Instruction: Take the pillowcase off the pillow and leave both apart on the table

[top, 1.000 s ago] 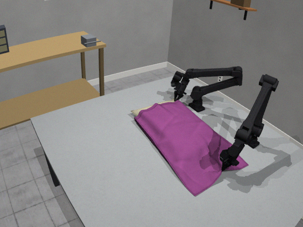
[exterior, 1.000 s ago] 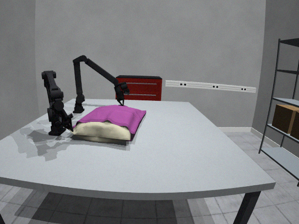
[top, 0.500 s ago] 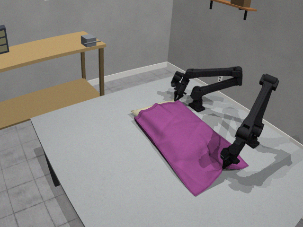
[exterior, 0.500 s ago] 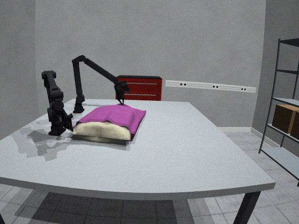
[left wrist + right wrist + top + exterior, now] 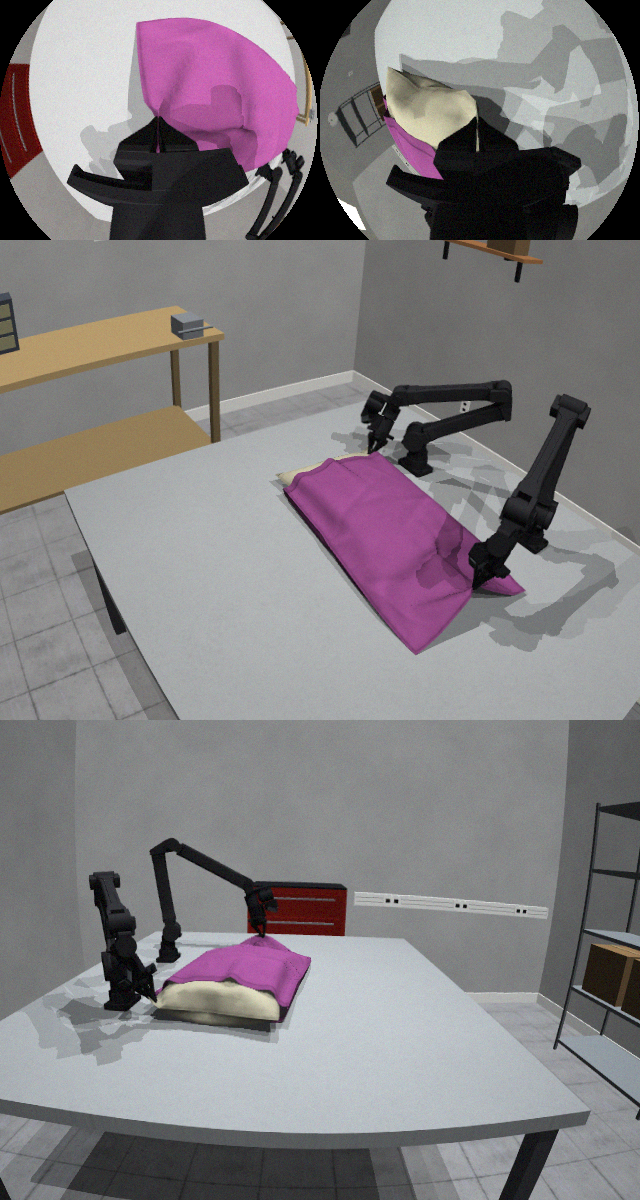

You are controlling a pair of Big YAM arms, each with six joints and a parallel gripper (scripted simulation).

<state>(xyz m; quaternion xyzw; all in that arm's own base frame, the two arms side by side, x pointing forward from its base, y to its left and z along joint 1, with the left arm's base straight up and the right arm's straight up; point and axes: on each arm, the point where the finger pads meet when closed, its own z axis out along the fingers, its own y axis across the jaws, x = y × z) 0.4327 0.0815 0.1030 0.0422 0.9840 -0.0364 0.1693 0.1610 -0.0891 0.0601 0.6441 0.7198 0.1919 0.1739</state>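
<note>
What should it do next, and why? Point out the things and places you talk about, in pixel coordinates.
Probably pull the left claw (image 5: 474, 587) (image 5: 262, 934) (image 5: 158, 120) away from the right claw (image 5: 370, 450) (image 5: 155, 1000) (image 5: 477, 120): it pinches the pillowcase's (image 5: 372, 519) (image 5: 232, 962) (image 5: 200, 65) (image 5: 412, 145) closed end, while the other grips the exposed pillow (image 5: 310, 467) (image 5: 217, 1001) (image 5: 430, 110).
</note>
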